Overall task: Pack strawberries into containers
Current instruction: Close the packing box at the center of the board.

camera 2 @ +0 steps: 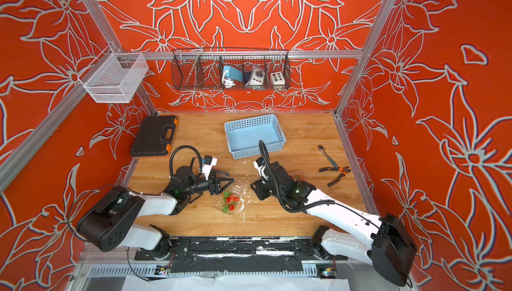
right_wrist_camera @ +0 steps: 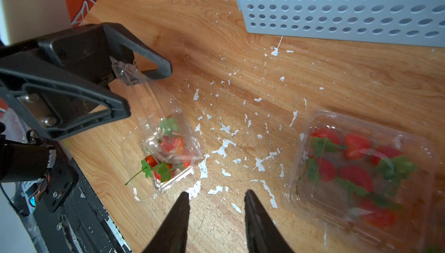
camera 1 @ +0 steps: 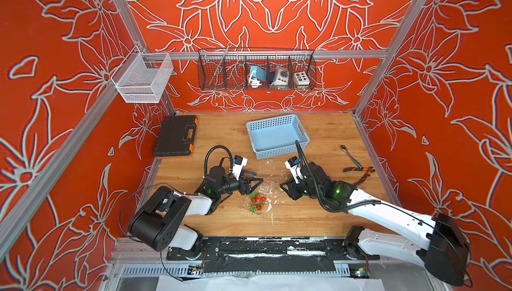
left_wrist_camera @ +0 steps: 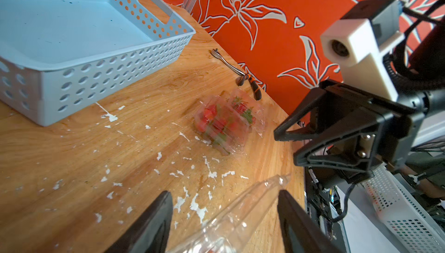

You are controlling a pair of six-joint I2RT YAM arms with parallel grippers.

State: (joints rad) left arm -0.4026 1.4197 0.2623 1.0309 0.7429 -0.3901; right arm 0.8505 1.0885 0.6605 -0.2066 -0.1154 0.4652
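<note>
An open container [camera 1: 256,203] with a few strawberries [right_wrist_camera: 168,143] is seen toward the table's [right_wrist_camera: 313,83] near edge. Its raised lid [right_wrist_camera: 130,76] is straddled by the left gripper [right_wrist_camera: 147,90]; whether it is pinched cannot be told. Right of it, across bare wood, a shut container [right_wrist_camera: 356,179] full of berries lies beside the spread right gripper [right_wrist_camera: 216,192].

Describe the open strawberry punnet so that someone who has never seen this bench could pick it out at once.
On the wooden table, find the light-blue perforated basket. Just on its near side sits a clear clamshell punnet holding a few strawberries. Unlike the fuller, shut punnet nearby, its lid stands raised between the left gripper's jaws.
</note>
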